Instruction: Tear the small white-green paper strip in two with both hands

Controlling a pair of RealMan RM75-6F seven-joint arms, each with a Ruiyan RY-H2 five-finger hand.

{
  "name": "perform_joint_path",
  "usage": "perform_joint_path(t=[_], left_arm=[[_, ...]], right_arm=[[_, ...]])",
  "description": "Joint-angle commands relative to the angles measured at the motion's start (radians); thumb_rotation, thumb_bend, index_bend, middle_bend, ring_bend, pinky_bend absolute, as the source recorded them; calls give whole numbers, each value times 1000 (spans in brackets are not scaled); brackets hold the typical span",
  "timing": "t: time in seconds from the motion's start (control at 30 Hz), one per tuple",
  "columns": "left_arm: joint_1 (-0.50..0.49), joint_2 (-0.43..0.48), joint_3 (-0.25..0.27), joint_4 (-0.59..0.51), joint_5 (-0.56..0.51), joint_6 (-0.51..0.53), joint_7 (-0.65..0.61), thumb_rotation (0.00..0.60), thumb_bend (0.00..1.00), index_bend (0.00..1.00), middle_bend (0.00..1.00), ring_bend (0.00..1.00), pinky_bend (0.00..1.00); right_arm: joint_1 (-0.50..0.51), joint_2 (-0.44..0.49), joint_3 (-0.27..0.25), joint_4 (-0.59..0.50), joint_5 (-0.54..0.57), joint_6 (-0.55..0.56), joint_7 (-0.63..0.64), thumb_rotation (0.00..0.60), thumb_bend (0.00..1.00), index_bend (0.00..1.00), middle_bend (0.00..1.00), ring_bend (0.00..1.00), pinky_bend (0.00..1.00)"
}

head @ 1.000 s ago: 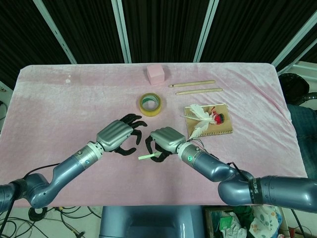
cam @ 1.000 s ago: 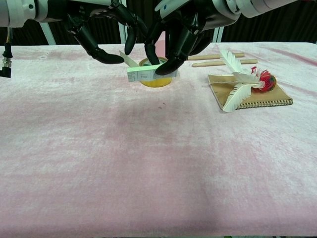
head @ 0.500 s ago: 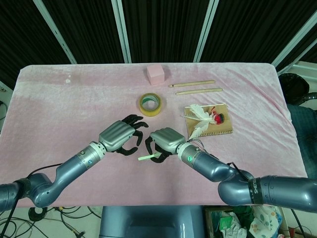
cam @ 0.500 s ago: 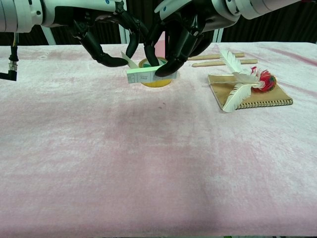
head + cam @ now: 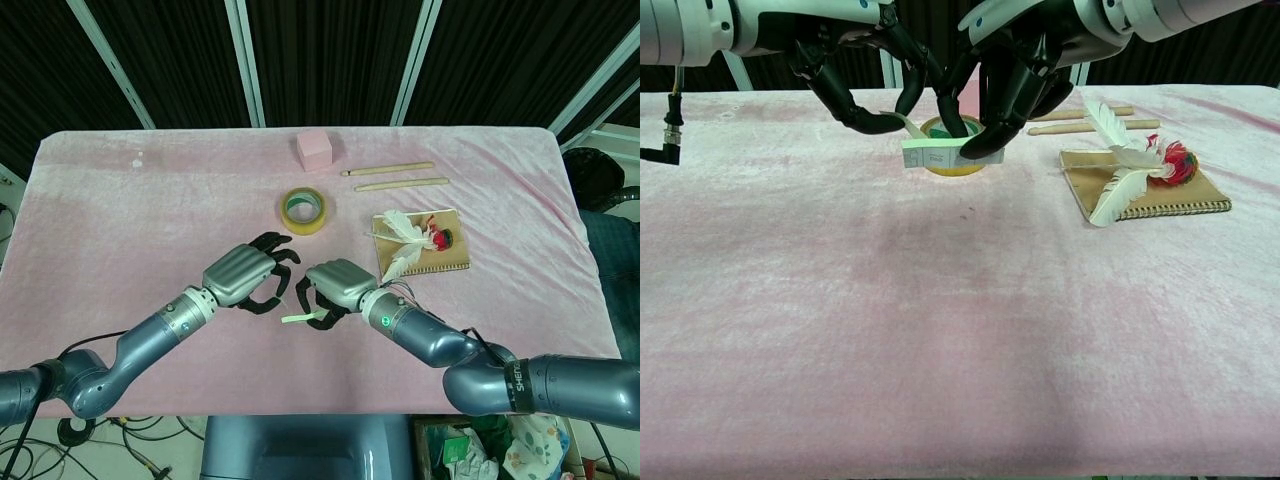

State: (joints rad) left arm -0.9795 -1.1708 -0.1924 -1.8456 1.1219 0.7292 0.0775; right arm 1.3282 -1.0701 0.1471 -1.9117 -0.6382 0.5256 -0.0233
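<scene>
The small white-green paper strip (image 5: 931,153) hangs above the pink cloth, pinched at its right end by my right hand (image 5: 1015,70). In the head view the strip (image 5: 296,318) pokes out to the left from under the right hand (image 5: 336,284). My left hand (image 5: 852,75) hovers just left of the strip with its dark fingers closing on the strip's left end. Its thumb sits close to the strip's upturned left end, and I cannot tell whether it touches. From above, the left hand (image 5: 246,275) nearly meets the right hand.
A yellow tape roll (image 5: 303,208) lies just behind the hands. Farther back are a pink block (image 5: 314,149) and two wooden sticks (image 5: 390,169). A brown notebook (image 5: 447,255) with a white feather (image 5: 402,236) lies to the right. The pink cloth (image 5: 940,330) covers the table.
My left hand has moved right, closing in on the strip's left end. The right hand, still holding the strip, has shifted slightly right.
</scene>
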Motion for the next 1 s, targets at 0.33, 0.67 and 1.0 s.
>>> perform_joint_path(t=[0.33,0.67,1.0], left_arm=[[27,40,27,6,3,0,-13,600,599,692,233,0,0],[82,73,65,62,33,-11,-88,600,606,696,231,0,0],[177,-32,117,204,108,25,-237,600,596,682,199,0,0]], right_arm=[[-30,41,-30,0,-8,18,1,600,572,776,980,1000,950],[-93,68,-50,22,-53,4,29,600,572,788,980,1000,949],[-201,-127,-142,172,-61,195,-41,600,557,781,979,1000,946]])
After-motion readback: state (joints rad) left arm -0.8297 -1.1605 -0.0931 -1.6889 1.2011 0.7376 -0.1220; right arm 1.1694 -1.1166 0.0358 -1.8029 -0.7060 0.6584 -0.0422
